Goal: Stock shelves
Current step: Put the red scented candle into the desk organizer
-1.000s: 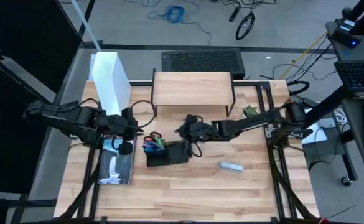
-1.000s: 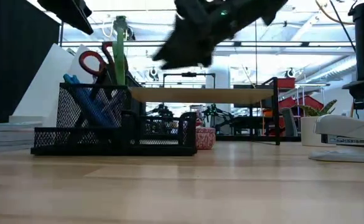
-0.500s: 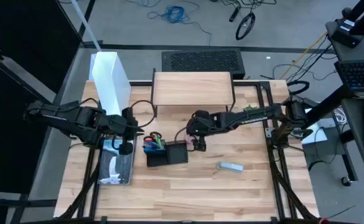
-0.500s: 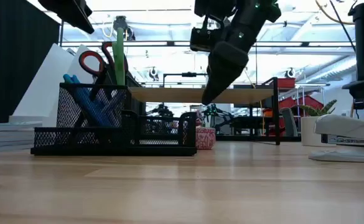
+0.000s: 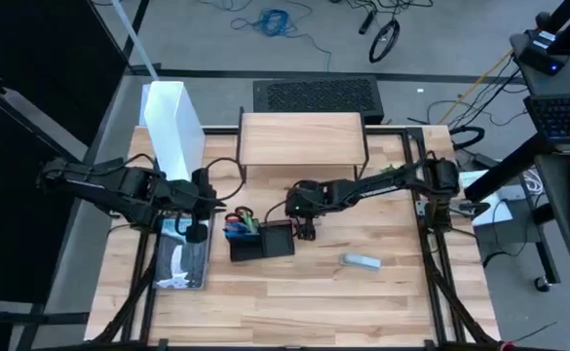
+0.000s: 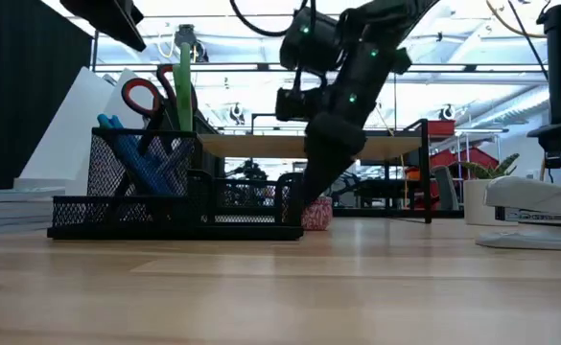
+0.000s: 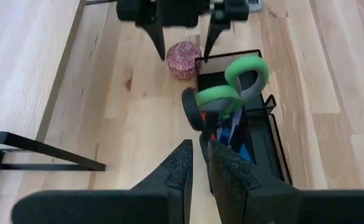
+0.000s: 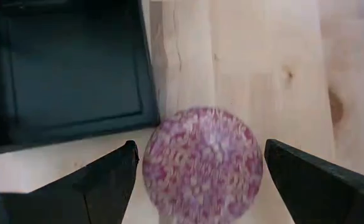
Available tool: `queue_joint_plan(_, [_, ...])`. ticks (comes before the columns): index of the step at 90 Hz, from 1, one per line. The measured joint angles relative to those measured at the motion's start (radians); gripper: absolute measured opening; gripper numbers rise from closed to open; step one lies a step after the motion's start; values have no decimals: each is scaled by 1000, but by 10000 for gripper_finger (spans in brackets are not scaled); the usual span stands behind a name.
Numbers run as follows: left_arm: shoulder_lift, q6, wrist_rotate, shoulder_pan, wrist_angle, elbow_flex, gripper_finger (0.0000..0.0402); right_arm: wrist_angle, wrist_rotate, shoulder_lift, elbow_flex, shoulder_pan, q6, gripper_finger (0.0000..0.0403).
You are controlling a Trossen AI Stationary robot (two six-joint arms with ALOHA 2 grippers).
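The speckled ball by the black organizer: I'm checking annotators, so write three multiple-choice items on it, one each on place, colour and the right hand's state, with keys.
1. Where is the ball?
A. on the riser
B. on the table beside the organizer
C. inside the white file box

2. What colour is the ball?
A. plain green
B. solid black
C. speckled pink and white

3. How does the right hand stand?
A. open, one finger on each side of the ball
B. shut on the ball, lifted
C. parked at the table edge

Key: 1 B, the left wrist view shows it on the wood by the organizer's corner; 2 C, the right wrist view shows the speckles; 3 A, both wrist views show gaps between fingers and ball.
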Motion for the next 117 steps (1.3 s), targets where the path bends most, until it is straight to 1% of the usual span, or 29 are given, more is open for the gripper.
queue_joint_plan(13, [0,-5,0,0,1,0,38,1,-3,53,0,-3,-19,329])
queue_joint_plan(21, [0,-4,0,0,12,0,38,-3,-3,63,1,-2,-5,325])
queue_joint_plan(33, [0,2,-1,0,43,0,38,5,-4,59,1,0,34,299])
queue_joint_plan(43, [0,20,-2,0,70,0,38,46,1,58,0,0,43,275])
queue_joint_plan(55, [0,23,-5,0,75,0,38,32,1,55,0,1,50,273])
queue_joint_plan(65, [0,22,-5,0,69,0,38,-42,22,25,-1,1,67,273])
queue_joint_plan(74, [0,22,-5,0,68,0,38,-122,55,-31,-1,1,81,273])
queue_joint_plan(82, [0,23,-5,0,67,0,38,-131,61,-93,-1,7,127,273])
queue_joint_plan(92, [0,24,-10,0,68,0,38,-33,55,-155,-1,44,180,273])
queue_joint_plan(100, [0,24,-24,0,68,0,38,92,40,-163,0,90,185,273])
queue_joint_plan(110, [0,29,-35,0,68,0,38,224,26,-123,1,141,147,273])
queue_joint_plan(117, [0,27,-35,0,68,0,38,241,25,-78,1,163,135,273])
